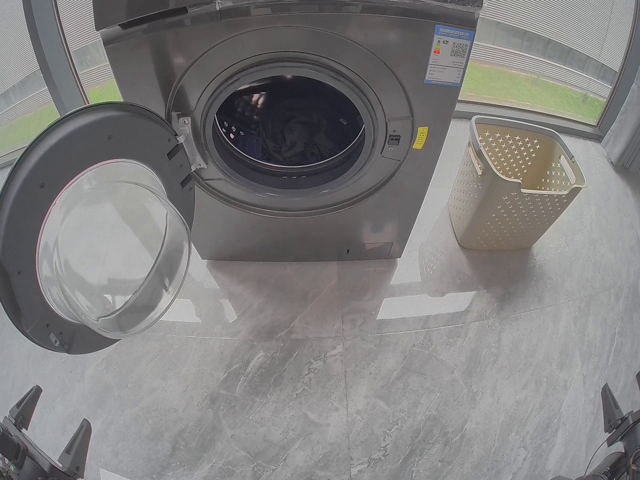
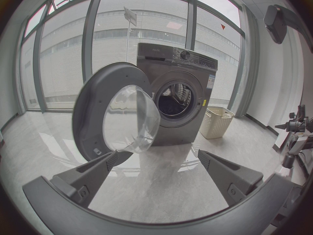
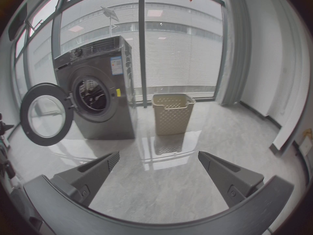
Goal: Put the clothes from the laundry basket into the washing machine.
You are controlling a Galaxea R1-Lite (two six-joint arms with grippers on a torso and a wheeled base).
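The grey washing machine stands ahead with its round door swung wide to the left. Dark clothes lie inside the drum. A cream laundry basket stands on the floor to the machine's right, and no clothes show inside it. My left gripper is low at the near left, open and holding nothing. My right gripper is low at the near right, also open with nothing between its fingers. Both are well back from the machine and the basket.
Glossy grey marble floor stretches between me and the machine. Floor-to-ceiling windows run behind the machine and basket. The open door juts out over the floor on the left. A white wall lies to the far right.
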